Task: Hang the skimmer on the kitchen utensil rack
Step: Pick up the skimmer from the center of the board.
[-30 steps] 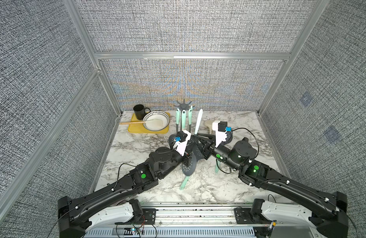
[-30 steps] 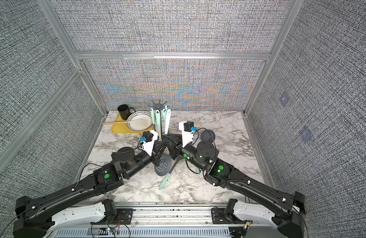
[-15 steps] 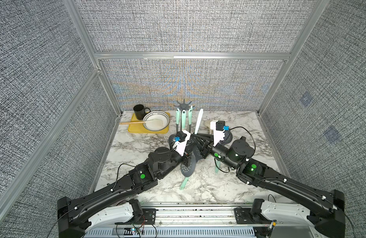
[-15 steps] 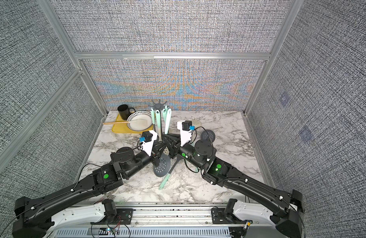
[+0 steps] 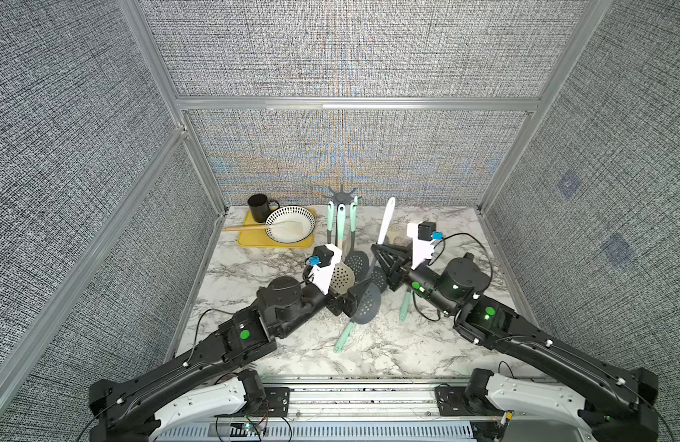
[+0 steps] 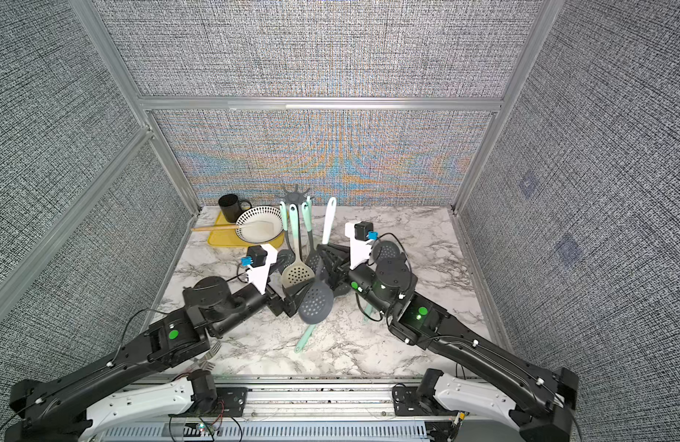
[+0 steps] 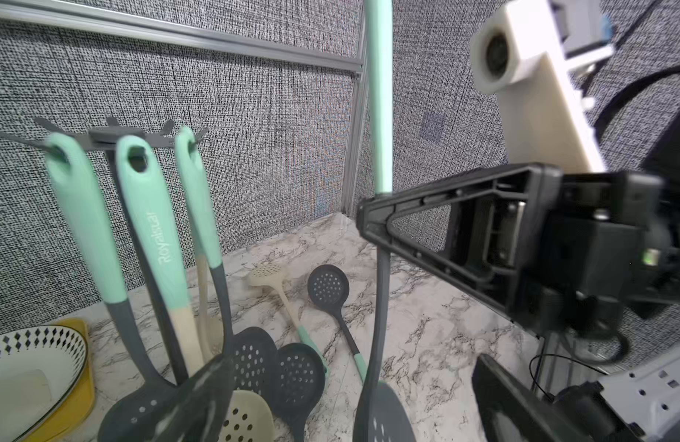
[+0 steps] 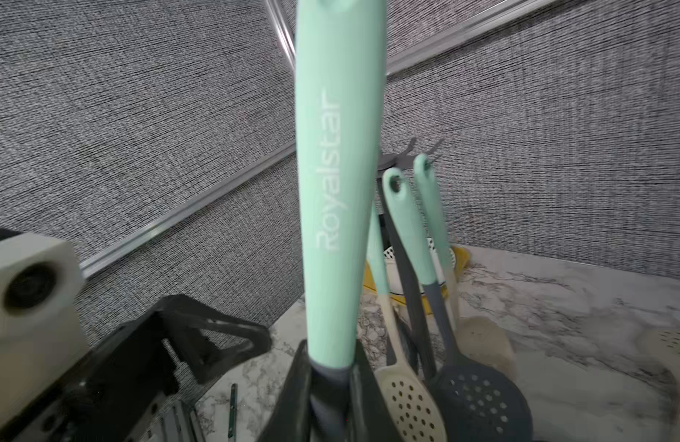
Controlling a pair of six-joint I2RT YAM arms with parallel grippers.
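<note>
Currently right gripper (image 8: 330, 382) clamps the skimmer (image 8: 338, 191) upright at the handle's base, near the kitchen utensil rack (image 5: 342, 195) (four utensils (image 7: 150, 214) hanging there); left gripper (image 7: 353, 382) gapes wide beside its head.

Skimmer (image 8: 338, 191): matt mint handle, matt grey head; kitchen utensil rack (image 7: 112, 134): matt grey; table (image 5: 426, 344): smooth marble-pattern; walls (image 5: 330, 57): rough woven cloth; frame (image 5: 353, 103): brushed metal.

white "royalstar" lettering runs along the skimmer handle (image 8: 332, 172) and a hung utensil handle (image 7: 160, 237)
</note>
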